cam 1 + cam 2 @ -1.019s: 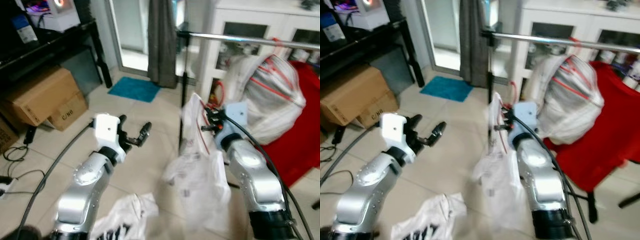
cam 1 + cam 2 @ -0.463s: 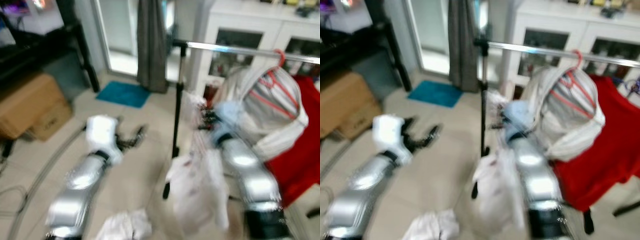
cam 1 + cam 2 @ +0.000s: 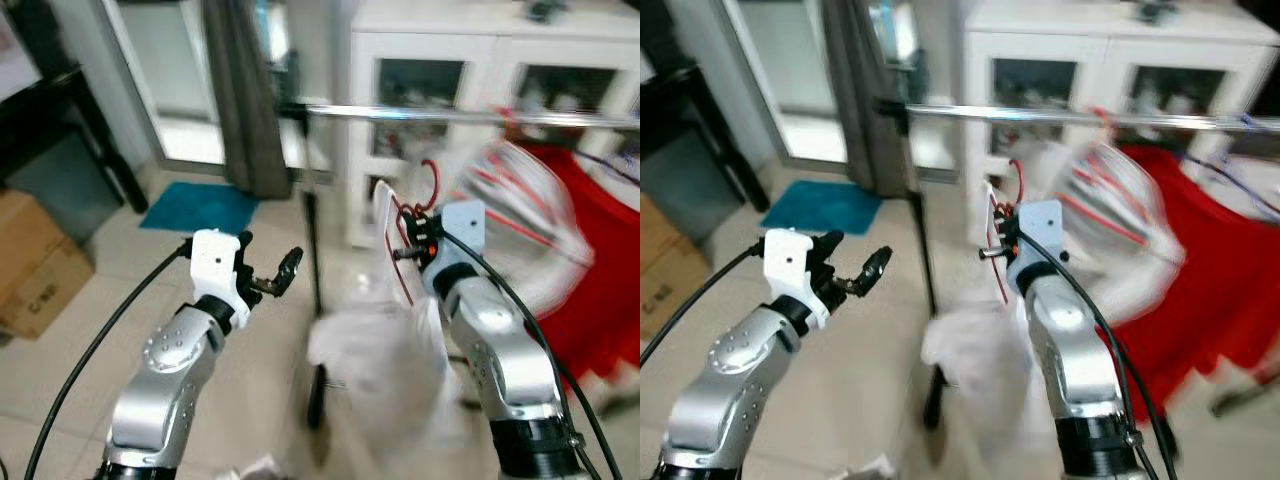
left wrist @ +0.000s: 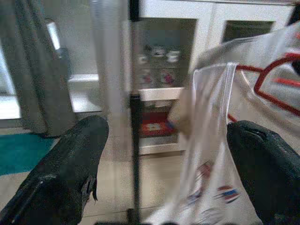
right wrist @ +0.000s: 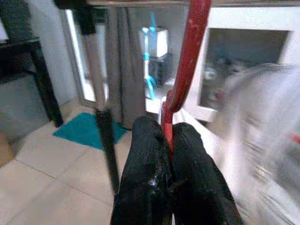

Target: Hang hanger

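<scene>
Red hanger (image 5: 186, 61), stiff and light under a floppy white shirt (image 3: 385, 350), sits just below the rail (image 3: 450, 115), the right gripper (image 5: 169, 140) jaws clamped on its neck. That neck grip looks best for hooking. Left gripper (image 4: 164, 164) jaws gape empty beside the rail's post (image 3: 312, 290).

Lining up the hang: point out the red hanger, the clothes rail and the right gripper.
red hanger (image 5: 186, 56), right wrist view, on its neck.
clothes rail (image 3: 1060, 117), right eye view, on the horizontal bar.
right gripper (image 5: 168, 140), right wrist view, between the fingertips.
</scene>
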{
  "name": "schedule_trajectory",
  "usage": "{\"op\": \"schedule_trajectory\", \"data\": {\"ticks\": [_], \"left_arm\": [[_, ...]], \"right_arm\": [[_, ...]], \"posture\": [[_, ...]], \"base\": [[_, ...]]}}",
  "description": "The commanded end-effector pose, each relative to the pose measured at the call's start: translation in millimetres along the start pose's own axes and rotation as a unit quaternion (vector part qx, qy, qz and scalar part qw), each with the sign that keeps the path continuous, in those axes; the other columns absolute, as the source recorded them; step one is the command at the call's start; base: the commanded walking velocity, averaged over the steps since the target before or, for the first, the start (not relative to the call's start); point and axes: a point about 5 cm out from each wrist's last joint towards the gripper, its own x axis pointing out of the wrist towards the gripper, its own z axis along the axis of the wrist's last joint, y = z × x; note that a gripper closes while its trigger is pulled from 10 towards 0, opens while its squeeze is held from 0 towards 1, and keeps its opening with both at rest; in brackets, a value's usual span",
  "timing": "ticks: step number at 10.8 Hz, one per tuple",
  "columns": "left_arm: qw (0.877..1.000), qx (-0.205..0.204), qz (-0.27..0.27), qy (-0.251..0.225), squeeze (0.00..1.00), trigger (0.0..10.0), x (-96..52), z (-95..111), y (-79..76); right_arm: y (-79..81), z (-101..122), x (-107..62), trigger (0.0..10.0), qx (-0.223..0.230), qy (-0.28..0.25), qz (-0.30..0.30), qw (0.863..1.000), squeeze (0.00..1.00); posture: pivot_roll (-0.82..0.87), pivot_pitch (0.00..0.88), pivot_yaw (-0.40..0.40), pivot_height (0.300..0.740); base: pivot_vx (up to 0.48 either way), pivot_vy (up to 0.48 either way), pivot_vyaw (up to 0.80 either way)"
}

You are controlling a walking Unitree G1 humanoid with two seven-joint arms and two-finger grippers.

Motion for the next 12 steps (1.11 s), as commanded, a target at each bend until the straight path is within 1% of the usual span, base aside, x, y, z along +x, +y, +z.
{"op": "schedule_trajectory", "data": {"ticks": [1,3,5,6,7,9,10,12], "left_arm": [[1.0,0.008,0.0,-0.006,0.0,10.0,1.5,5,2.1],[1.0,0.011,-0.002,-0.006,0.0,10.0,2.3,6,2.2],[1.0,0.013,-0.003,-0.006,0.0,10.0,2.3,7,3.6],[1.0,0.009,-0.012,-0.009,0.0,10.0,2.3,8,2.0],[1.0,0.006,-0.026,-0.008,0.0,10.0,1.6,8,-0.8],[0.994,0.009,-0.106,-0.01,0.0,10.0,-5.1,11,-9.3],[0.991,0.003,-0.133,-0.01,0.0,10.0,-9.6,15,-7.7],[0.988,0.015,-0.151,-0.009,0.0,10.0,-13.9,19,-2.3]], "right_arm": [[5.1,16,3.1,10.0,-0.008,-0.029,0.006,1.0,0.0],[3.5,24,6.7,10.0,-0.007,-0.035,-0.006,0.999,0.0],[12.9,34,10.0,10.0,0.005,-0.043,0.012,0.999,0.0],[17.2,42,12.6,10.0,0.019,-0.051,0.02,0.998,0.0],[18.0,46,15.3,10.0,0.022,-0.051,0.019,0.998,0.0],[21.1,50,28.7,10.0,0.022,-0.041,0.017,0.999,0.0],[23.7,49,41.0,10.0,0.006,-0.018,0.013,1.0,0.0],[22.2,44,58.4,10.0,-0.003,0.024,-0.003,1.0,0.0]], "posture": [[-0.01,0.0,0.057,0.74],[-0.01,0.0,0.059,0.74],[0.0,0.0,0.06,0.74],[0.0,0.0,0.06,0.74],[0.0,0.0,0.062,0.74],[0.0,0.0,0.066,0.74],[0.0,0.0,0.068,0.74],[0.01,0.0,0.068,0.74]], "base": [[0.405,0.0,0.0],[0.403,0.0,0.0],[0.401,0.0,0.0],[0.281,0.0,0.0],[0.0,0.0,0.0],[0.0,0.0,0.0],[0.0,0.0,0.0],[0.0,0.0,0.0]]}}
